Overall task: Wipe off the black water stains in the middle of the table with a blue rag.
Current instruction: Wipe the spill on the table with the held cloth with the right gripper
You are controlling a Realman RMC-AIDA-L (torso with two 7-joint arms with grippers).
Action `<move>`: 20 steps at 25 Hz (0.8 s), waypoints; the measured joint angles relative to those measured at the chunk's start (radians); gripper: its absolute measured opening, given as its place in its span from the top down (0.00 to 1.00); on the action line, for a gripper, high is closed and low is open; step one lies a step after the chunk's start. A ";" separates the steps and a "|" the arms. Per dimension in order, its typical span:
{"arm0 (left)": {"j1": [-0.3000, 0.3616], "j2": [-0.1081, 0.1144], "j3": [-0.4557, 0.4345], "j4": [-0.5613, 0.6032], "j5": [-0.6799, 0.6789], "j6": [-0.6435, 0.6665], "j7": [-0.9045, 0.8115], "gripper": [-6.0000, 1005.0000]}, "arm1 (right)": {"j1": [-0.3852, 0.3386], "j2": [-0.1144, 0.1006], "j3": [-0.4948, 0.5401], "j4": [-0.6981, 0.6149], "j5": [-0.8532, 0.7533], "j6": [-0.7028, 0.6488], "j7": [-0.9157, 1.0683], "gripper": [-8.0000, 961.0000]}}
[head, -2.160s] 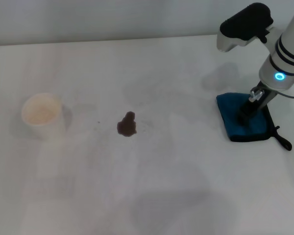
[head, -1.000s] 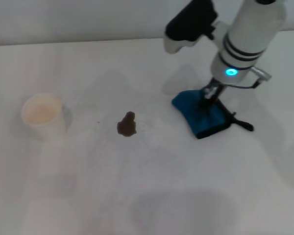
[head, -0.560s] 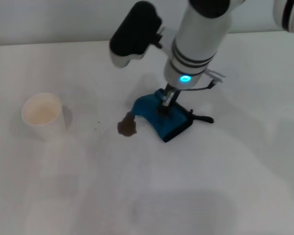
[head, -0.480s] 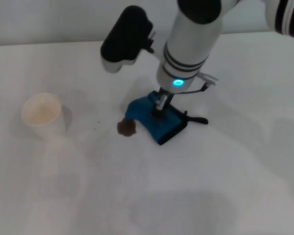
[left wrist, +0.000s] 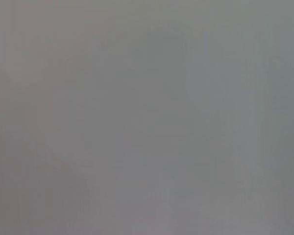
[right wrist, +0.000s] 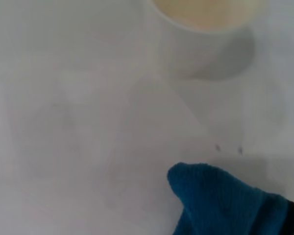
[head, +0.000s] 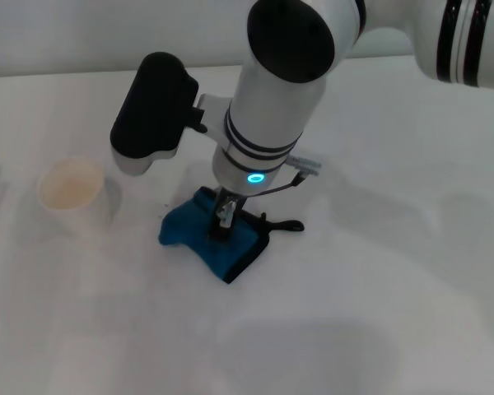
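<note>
The blue rag lies bunched on the white bench, and serves as the landmark here. Its nearest edge, toward the robot, shows the black edging folded under; a rounded blue lobe bulges out on the rag's left. In the right wrist view the same lobe of the rag shows as a rounded blue corner resting on the bench.

The right gripper stands on top of the rag, coming straight down into its middle, with the fingers clenched on a pinch of the cloth and pressing it onto the bench. A ring of blue light glows on the wrist just above the rag. The rag's short black loop trails flat on the bench from the rag's right side, just beside the gripper.

The black water stains are not to be seen as a blotch; the rag covers the middle of the bench. Only two tiny dark specks show on the bench just beyond the rag's lobe, between the rag and a cup.

A pale paper cup stands upright to the left of the rag and a little farther back, apart from it; its base and shadow fill the far part of the right wrist view.

The left gripper is out of sight in all views.
</note>
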 joint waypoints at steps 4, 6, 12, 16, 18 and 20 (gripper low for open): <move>0.005 0.000 0.000 0.001 0.019 0.001 0.009 0.11 | -0.002 0.000 -0.030 -0.034 0.048 -0.028 -0.025 0.94; 0.006 0.000 0.000 0.002 0.021 0.006 0.009 0.11 | 0.007 0.000 -0.062 -0.036 0.077 -0.057 -0.036 0.94; 0.021 -0.001 0.000 0.003 0.028 0.027 0.009 0.11 | 0.029 0.000 -0.099 0.027 0.087 -0.136 -0.033 0.94; 0.028 -0.001 0.000 0.003 0.028 0.028 0.009 0.11 | 0.043 0.000 -0.091 0.099 0.083 -0.168 -0.033 0.94; 0.030 -0.001 0.000 0.003 0.028 0.029 0.009 0.11 | 0.055 0.000 -0.088 0.140 0.082 -0.182 -0.032 0.93; 0.032 -0.001 0.000 0.003 0.029 0.029 0.009 0.11 | 0.064 0.000 -0.087 0.183 0.074 -0.199 -0.027 0.93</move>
